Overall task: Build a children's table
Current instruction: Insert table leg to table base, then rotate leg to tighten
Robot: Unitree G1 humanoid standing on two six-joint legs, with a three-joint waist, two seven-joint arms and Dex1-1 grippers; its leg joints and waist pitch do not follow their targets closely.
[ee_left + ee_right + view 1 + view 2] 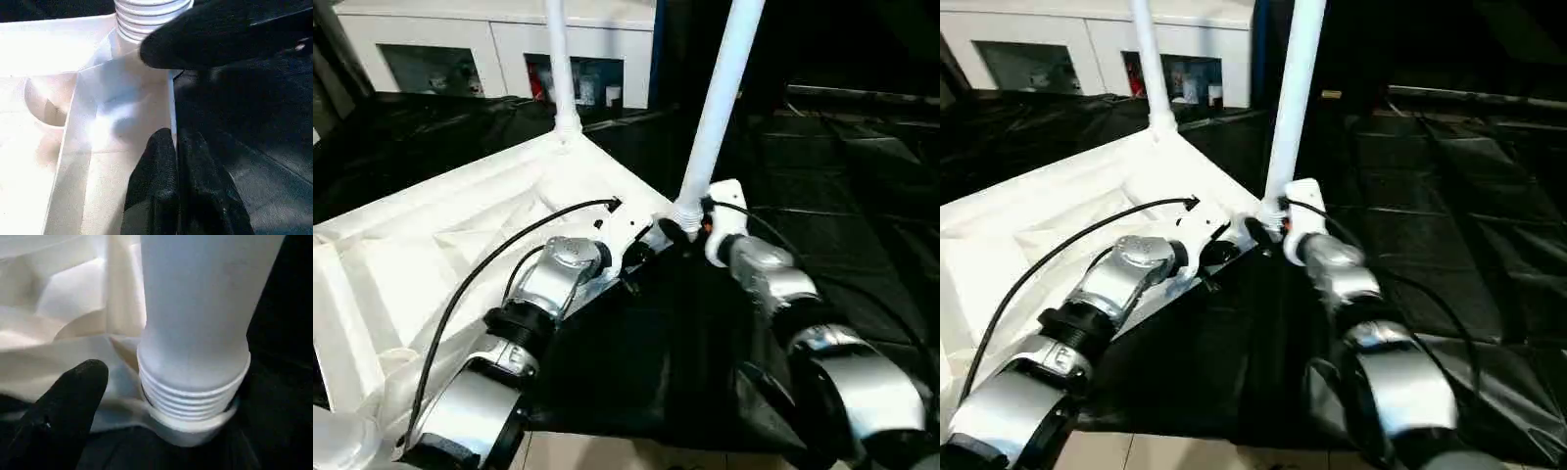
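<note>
Hands first: the left hand (178,161) has its two black fingers pressed together on the thin outer wall of the upturned tabletop (431,264), pinching the rim just short of the near right corner. Beside it, the right hand (690,230) sits at the base of the nearer leg (717,108). One of its black fingers (63,406) stands clear of the leg in the right wrist view, so nothing appears to be clamped, but how wide the jaws stand I cannot tell.

That leg rises, leaning slightly, from the round corner socket (195,428). Several turns of its thread (190,394) are exposed above the socket's collar, so it looks only partly screwed home. The tabletop lies ribbed side up on black sheeting (842,196) that covers the surface beneath it.

Farther back along the tabletop's right edge, a second leg (560,59) stands upright in the far corner socket. Beyond it is a white cabinet (499,44) with glass doors.

The step in hand seems to be seating the nearer leg. The next move probably calls for a fresh grip low on it and another turn, while the left hand steadies the top. No brand, label or writing can be read.
</note>
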